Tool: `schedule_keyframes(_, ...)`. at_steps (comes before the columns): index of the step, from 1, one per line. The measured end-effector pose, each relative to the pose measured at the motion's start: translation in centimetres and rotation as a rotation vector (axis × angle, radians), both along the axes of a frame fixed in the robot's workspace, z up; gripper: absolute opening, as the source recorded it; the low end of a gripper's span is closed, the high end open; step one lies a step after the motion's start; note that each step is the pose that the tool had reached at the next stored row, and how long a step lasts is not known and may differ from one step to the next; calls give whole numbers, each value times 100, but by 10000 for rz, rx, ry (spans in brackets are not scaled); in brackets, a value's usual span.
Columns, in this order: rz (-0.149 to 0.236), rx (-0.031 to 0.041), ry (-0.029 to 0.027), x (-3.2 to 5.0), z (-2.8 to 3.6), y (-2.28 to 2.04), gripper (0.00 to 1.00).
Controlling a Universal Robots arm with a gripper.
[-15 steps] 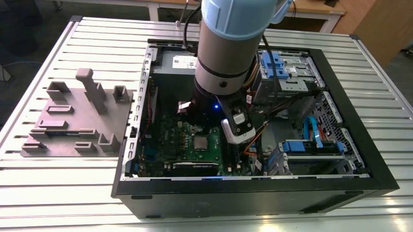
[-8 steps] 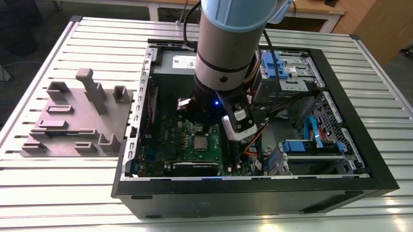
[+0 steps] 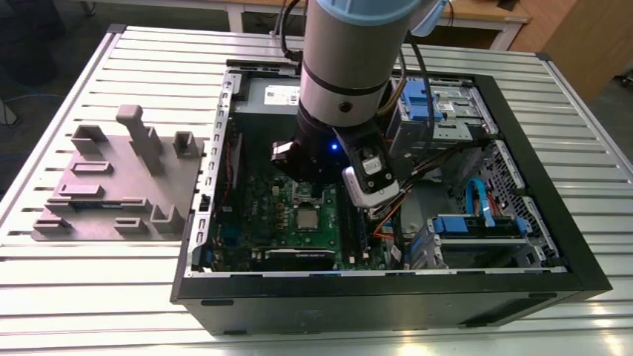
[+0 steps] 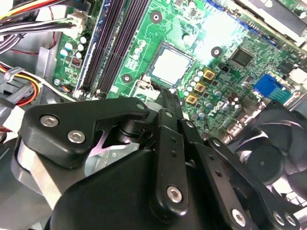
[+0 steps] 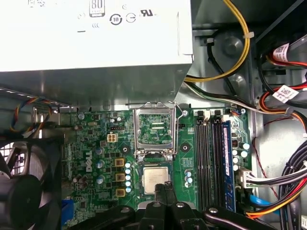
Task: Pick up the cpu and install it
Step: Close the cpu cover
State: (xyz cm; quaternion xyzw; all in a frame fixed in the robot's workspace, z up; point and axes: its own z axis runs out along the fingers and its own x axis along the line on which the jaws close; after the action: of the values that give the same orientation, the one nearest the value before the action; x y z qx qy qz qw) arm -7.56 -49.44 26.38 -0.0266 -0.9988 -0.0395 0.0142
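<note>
A: Where's the cpu?

B: The cpu (image 5: 156, 179) lies flat in its socket (image 5: 140, 178) on the board (image 5: 91, 143), silvery top up.

A: And the claw?

B: The gripper (image 5: 165, 187) hangs right at one edge of the cpu. Its fingers are pressed together with nothing between them, so it isn't gripping the chip. I can't tell whether the tips touch it.

A: The socket's lid?

B: The lid (image 5: 154, 129) is swung open and stands up from the socket, between the cpu and the power supply (image 5: 96, 38).

A: What's beside the socket?

B: Black slots (image 5: 209, 163) run along one side. A row of yellow parts (image 5: 120, 177) sits on the other side, and the fan (image 5: 24, 191) is past those. Cables (image 5: 288, 182) bunch up beyond the slots.

A: And further out?

B: In the exterior view the arm (image 3: 346, 67) reaches down into the open case (image 3: 396, 285), which lies on its side on a slatted table (image 3: 89, 297). A grey fixture (image 3: 109, 193) sits on the table at the exterior view's left, just beside the case.
</note>
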Motion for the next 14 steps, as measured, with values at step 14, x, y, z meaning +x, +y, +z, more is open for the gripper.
schedule_keyframes(14,10,-1,0,0,22,0,11)
